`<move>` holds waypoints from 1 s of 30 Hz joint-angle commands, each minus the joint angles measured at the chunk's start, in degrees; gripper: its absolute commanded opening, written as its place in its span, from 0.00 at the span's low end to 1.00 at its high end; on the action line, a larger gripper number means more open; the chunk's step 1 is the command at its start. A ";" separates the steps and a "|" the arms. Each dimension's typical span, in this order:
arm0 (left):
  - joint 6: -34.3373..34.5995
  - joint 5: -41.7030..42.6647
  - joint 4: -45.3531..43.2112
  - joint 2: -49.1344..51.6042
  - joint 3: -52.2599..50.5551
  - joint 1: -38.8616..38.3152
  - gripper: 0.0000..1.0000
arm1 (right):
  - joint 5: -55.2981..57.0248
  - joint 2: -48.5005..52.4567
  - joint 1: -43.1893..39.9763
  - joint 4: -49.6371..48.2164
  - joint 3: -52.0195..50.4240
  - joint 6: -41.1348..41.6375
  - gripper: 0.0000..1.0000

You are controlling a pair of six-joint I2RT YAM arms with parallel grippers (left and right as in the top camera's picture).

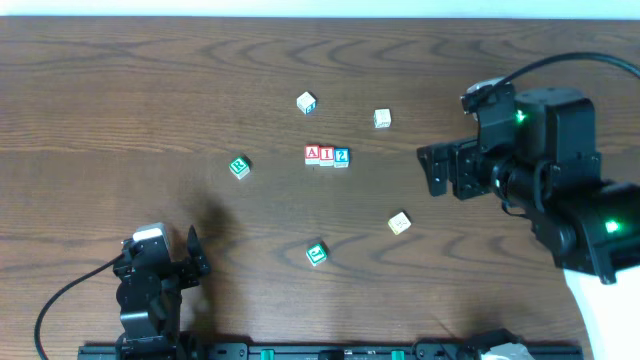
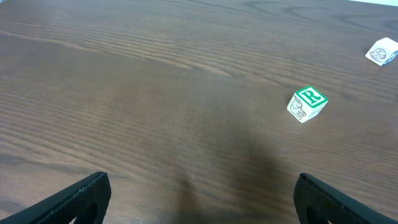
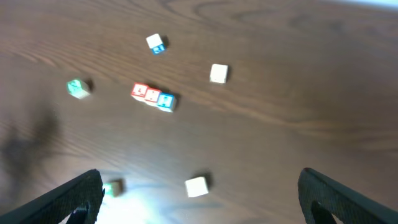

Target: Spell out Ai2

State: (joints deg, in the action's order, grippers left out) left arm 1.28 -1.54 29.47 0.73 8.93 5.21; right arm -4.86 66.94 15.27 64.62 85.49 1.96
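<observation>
A block (image 1: pixel 313 153), I block (image 1: pixel 327 154) and 2 block (image 1: pixel 341 156) sit touching in one row mid-table, reading A-I-2 left to right in overhead. There is bare wood on every side of the row.

Loose blocks, none touching the row:
- white-and-blue block (image 1: pixel 306 102) behind it
- white block (image 1: pixel 382 118) behind and to the right
- green R block (image 1: pixel 238 167) to the left
- cream block (image 1: pixel 399 222) and green block (image 1: pixel 317 254) toward the near edge

Right gripper (image 1: pixel 432 170) hovers right of the row, well apart from it, fingers spread, nothing between them. Left gripper (image 1: pixel 196 255) is near the front-left, fingers spread and empty, with the R block the closest thing ahead of it. The table (image 1: pixel 120 100) has wide bare stretches along the far edge and left side. A black rail (image 1: pixel 300 352) runs along the near edge.
</observation>
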 commanded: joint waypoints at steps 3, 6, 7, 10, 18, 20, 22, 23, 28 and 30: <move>-0.63 -0.39 -0.22 -0.44 -0.92 0.39 0.95 | 2.95 -12.22 0.13 -4.59 -7.58 -12.98 0.99; -0.63 -0.37 -0.24 -0.44 -0.92 0.39 0.95 | 2.97 -20.76 0.13 -9.75 -15.65 -14.95 0.99; -0.63 -0.37 -0.24 -0.44 -0.92 0.39 0.95 | 2.95 -23.74 0.13 -11.54 -18.91 -14.91 0.99; -0.61 -0.37 -0.24 -0.44 -0.92 0.39 0.95 | 2.89 -32.79 0.13 -15.37 -28.76 -14.84 0.99; -0.63 -0.37 -0.24 -0.44 -0.92 0.39 0.95 | 2.91 -55.25 -0.24 -18.67 -51.12 -9.70 0.99; -0.63 -0.39 -0.24 -0.44 -0.92 0.39 0.95 | 2.91 -58.73 -0.31 -18.64 -53.92 -9.20 0.99; -0.63 -0.37 -0.24 -0.44 -0.92 0.39 0.95 | 2.89 -61.59 -0.31 -18.64 -56.08 -9.20 0.99; -0.63 -0.37 -0.24 -0.44 -0.92 0.39 0.95 | 2.89 -63.10 -0.31 -18.58 -57.29 -9.20 0.99; -0.63 -0.37 -0.22 -0.44 -0.92 0.39 0.96 | 1.49 -66.60 -0.31 -18.58 -61.96 -9.05 0.99; -0.63 -0.37 -0.24 -0.44 -0.92 0.39 0.95 | 0.39 -66.62 -0.24 -18.58 -63.47 -9.07 0.99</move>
State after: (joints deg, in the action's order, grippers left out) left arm 1.28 -1.54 29.39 0.60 8.93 5.26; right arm -3.05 0.89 15.25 46.13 23.68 -7.97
